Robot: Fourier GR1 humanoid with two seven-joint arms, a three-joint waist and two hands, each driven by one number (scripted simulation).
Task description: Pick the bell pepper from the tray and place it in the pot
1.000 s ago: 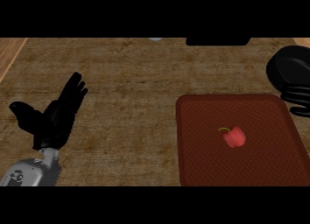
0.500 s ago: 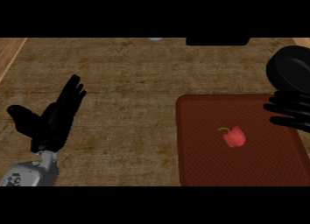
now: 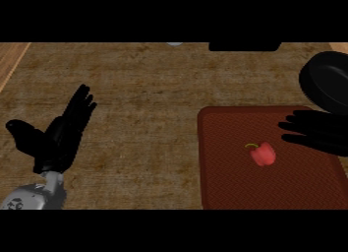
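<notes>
A small red bell pepper [image 3: 262, 154] with a green stem lies on the dark red tray [image 3: 228, 182] at the right. My right hand [image 3: 323, 133] reaches in from the right edge, fingers straight and spread, hovering over the tray just right of and above the pepper, apart from it. The black pot [image 3: 335, 81] sits beyond the tray at the right edge, partly cut off. My left hand [image 3: 59, 135] rests open at the left, fingers pointing up.
A black object [image 3: 244, 46] sits at the counter's far edge, with a small pale thing [image 3: 175, 44] beside it. A lighter wooden strip [image 3: 3, 66] runs along the left. Bare counter lies between my left hand and the tray.
My right hand has moved leftward over the tray, closing in on the pepper. The left hand has barely shifted. The pepper has not moved.
</notes>
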